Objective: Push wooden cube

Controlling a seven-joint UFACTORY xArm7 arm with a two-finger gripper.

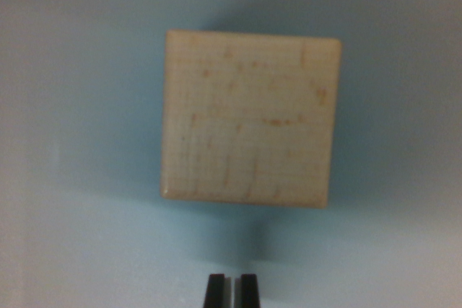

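The whole background is one plain, pale blue-grey surface (79, 142), smooth and matte, with no seam, edge, wall, floor, window or furniture in view. The light is soft and uneven: the surface looks brightest and almost whitish toward the lower part of the wrist view, and dimmer and greyer toward the top and along the wrist view's left edge. A deeper blue, soft-edged shadow (375, 128) lies on the surface toward the wrist view's right and upper middle, and a fainter, narrower band of shade runs low across the centre.
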